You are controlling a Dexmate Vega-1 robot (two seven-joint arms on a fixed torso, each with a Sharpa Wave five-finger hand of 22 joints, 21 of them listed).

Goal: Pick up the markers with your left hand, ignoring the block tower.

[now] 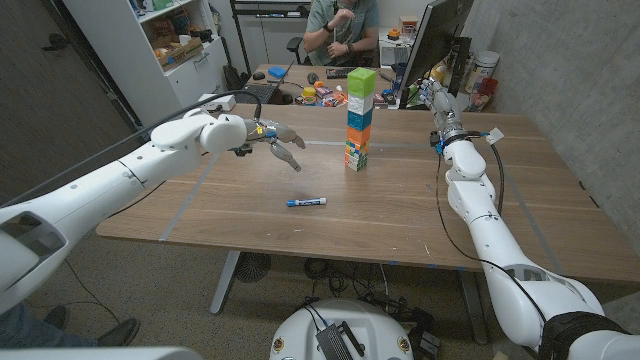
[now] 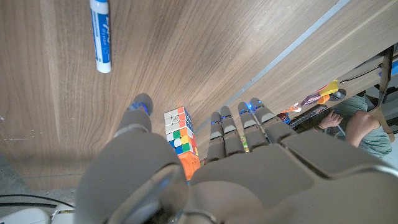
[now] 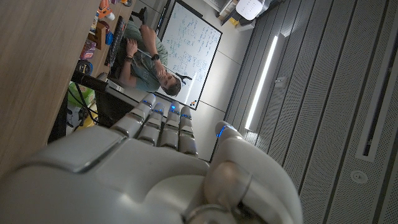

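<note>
Near the middle of the head view, a little below center, a blue and white marker (image 1: 306,202) lies flat on the wooden table (image 1: 400,215), well apart from both hands. Above it and slightly to the right stands the block tower (image 1: 359,119), an upright stack of colored cubes with a green block on top. At upper left of center in that frame, the left hand (image 1: 272,142) hangs over the table with its fingers spread and pointing down toward the tower side; it holds nothing, and the marker sits lower in the frame, clear of it. The left wrist view shows the same hand (image 2: 205,168) from behind, fingers apart, with the marker (image 2: 100,35) near the upper left corner and the colored blocks (image 2: 179,135) seen between thumb and fingers. At the upper right of the head view, the right hand (image 1: 437,97) is raised beside a monitor (image 1: 437,40) at the far edge of the table. From its own wrist camera the right hand (image 3: 163,162) shows fingers held straight and close together with nothing visibly in them, though the palm side is hidden, so it seems empty. A person (image 1: 343,28) sits behind the table at upper center.
</note>
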